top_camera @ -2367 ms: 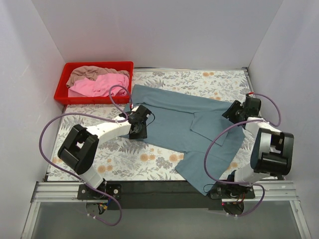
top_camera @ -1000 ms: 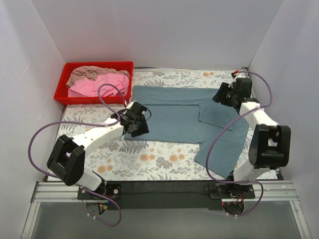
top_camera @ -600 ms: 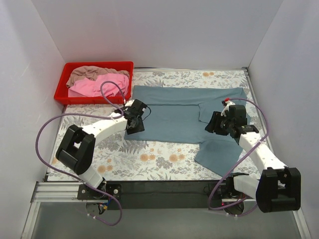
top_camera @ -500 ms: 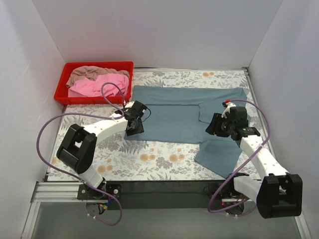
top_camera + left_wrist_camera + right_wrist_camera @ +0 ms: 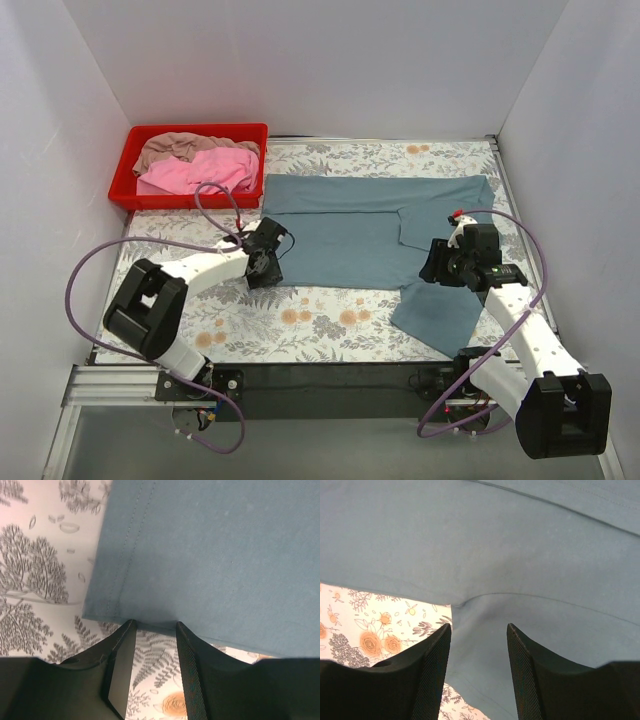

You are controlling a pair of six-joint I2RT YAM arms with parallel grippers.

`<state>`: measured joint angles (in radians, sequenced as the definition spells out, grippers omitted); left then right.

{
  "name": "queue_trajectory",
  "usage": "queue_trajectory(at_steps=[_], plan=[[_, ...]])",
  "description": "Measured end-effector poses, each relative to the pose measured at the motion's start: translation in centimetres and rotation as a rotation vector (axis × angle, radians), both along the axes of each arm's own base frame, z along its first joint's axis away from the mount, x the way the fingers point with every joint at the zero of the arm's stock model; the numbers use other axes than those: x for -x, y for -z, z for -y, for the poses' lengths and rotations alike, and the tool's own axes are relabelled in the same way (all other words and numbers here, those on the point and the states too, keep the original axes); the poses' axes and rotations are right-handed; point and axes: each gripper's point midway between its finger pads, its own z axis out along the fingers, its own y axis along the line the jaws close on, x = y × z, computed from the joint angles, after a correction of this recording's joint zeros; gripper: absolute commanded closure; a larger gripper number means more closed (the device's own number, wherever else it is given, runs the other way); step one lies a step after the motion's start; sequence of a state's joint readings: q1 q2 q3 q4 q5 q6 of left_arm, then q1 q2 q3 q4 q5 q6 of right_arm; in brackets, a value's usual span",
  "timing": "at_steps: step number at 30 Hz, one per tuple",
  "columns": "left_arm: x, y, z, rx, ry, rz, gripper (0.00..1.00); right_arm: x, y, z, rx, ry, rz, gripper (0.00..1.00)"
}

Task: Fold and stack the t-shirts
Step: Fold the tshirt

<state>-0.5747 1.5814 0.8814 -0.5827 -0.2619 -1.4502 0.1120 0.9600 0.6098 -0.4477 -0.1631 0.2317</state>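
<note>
T-shirts [image 5: 195, 165] in pink and beige wait bunched in the red tray [image 5: 200, 128]; the blue-grey shirt [image 5: 350, 230] lies spread on the desk [image 5: 330, 320] for folding. Parted left fingers [image 5: 119, 670] sit at its near hem and parted right fingers [image 5: 432, 675] over the sleeve junction, probably pre-pinch.

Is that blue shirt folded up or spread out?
Mostly spread: the blue shirt lies flat on the table, one flap folded over it.

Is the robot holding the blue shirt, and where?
Nothing is held. The left tool is open at a hem corner of the blue shirt; the right tool is open over its underarm.
</note>
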Motion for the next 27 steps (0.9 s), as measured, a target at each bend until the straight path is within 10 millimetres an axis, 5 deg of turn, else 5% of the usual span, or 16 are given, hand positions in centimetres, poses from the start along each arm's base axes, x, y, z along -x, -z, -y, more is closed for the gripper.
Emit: queue_trajectory(at_steps=[5, 9, 16, 21, 27], plan=[[3.6, -0.3, -1.2, 0.026, -0.021, -0.064, 0.63, 0.7, 0.5, 0.7, 0.035, 0.016, -0.036, 0.44], [4.5, -1.8, -1.8, 0.034, -0.033, -0.063, 0.61, 0.8, -0.1, 1.3, 0.068, 0.029, -0.044, 0.44], [3.2, -3.3, -3.9, 0.012, -0.115, -0.030, 0.57, -0.4, -2.5, 1.8, 0.093, 0.045, 0.004, 0.44], [2.0, -2.4, -5.6, -0.035, -0.160, -0.058, 0.57, 0.0, -2.3, 2.0, 0.102, 0.050, -0.012, 0.44], [0.1, -1.9, -5.2, -0.036, -0.140, -0.045, 0.57, 0.2, -2.1, 2.1, 0.109, 0.054, -0.026, 0.44]])
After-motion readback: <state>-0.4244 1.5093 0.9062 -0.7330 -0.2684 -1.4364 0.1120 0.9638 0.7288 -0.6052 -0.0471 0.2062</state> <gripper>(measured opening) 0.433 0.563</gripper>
